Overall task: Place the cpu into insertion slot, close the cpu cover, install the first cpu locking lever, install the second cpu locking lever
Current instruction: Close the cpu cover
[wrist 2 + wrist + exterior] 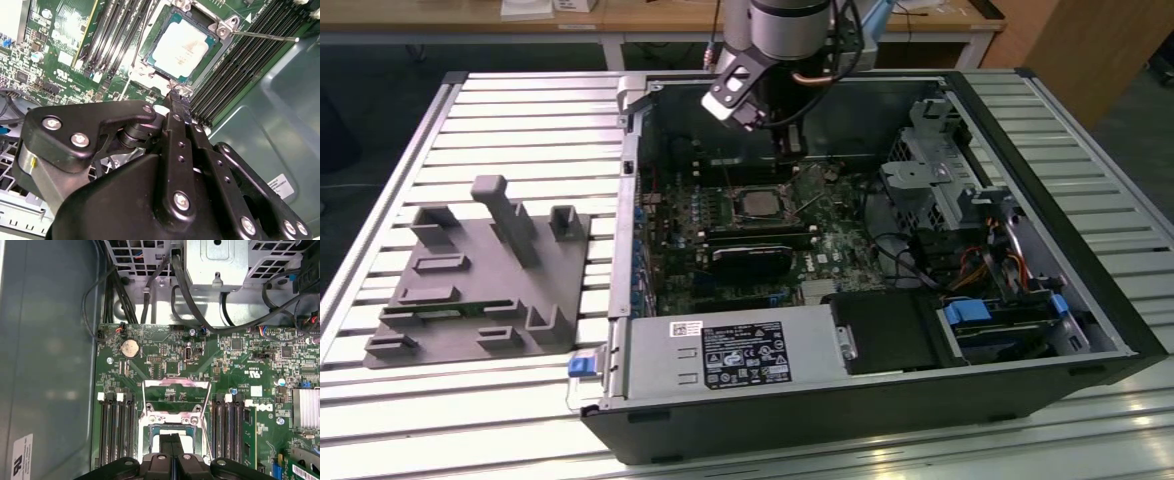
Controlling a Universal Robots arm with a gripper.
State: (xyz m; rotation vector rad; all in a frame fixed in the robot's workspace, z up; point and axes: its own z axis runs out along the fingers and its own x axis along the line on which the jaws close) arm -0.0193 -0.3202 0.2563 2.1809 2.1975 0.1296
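Where the floor is dark at the back, a wooden desk [654,20] stands. In front of it is a table [520,110] made of shiny metal slats. A big black PC case [881,420] lies on its side on the table. Its lid is off, so the green board [841,260] shows. Beside it, to the exterior view's left, sits a grey holder block [467,290]. The arm [787,30] reaches down into the case from the far side.

The cpu [182,45] is already in the slot [199,15], near the middle of the board. It lies flat with its pale metal top facing up. It is square, so no side is the long one. Its edges run straight along the slot's edges. Long black memory slots [235,75] run on both sides of it.

The cover [176,385] is not shut. It stands tipped up from one edge of the slot, and the board shows through its square window. A thin lever [265,36] sticks out loose from a corner.

The claw [179,100] is clenched. Its two fingers are pressed together with nothing between them. Its tip is low, right at one edge of the slot. I cannot tell if it touches the metal there.
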